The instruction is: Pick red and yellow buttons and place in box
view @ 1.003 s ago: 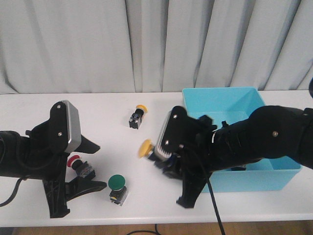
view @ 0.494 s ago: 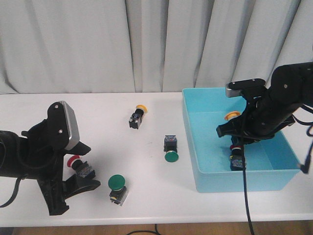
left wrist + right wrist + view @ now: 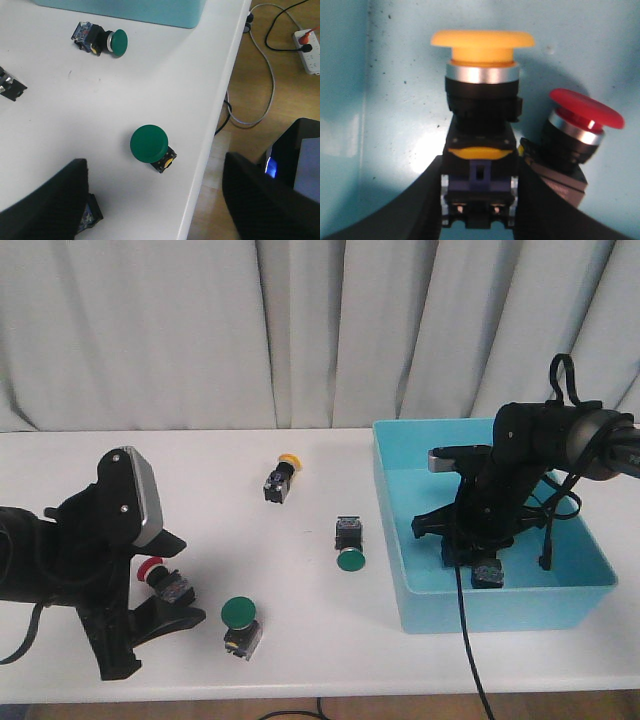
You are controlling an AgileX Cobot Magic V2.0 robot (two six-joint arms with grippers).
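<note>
Right gripper (image 3: pixel 479 200): clamped on the black-and-grey body of a yellow button (image 3: pixel 481 120); both black fingers press the sides of the switch block, cap pointing away from the wrist.
Right arm pose: in the front view the right gripper (image 3: pixel 480 552) is lowered inside the box (image 3: pixel 400 570), the forearm bent down over the right wall, cables hanging off it.
Held yellow button: round mushroom cap, silver collar, black neck, yellow and blue insert on the block; it sits low over the box floor; contact with the floor cannot be determined.
Red button in box (image 3: pixel 575 137): red mushroom cap, silver collar, black body, tilted, just beside the held button and touching the outer side of one finger.
Box: turquoise bin with sloped walls, on the right part of the table (image 3: pixel 300 640).
Left gripper (image 3: pixel 150 615): released, jaws spread wide, holding nothing; it hovers well above the left front part of the table, wrist camera housing tipped upward.
Red button on table (image 3: pixel 160 578): lies on its side, just beside the left gripper's far finger, partly hidden by the arm.
Yellow button on table (image 3: pixel 280 478): lies on its side at mid-table, well apart from both grippers.
Near green button (image 3: pixel 150 146): cap up, near the table's front edge, close to the left gripper.
Far green button (image 3: pixel 349 545): lies on its side just left of the box.
</note>
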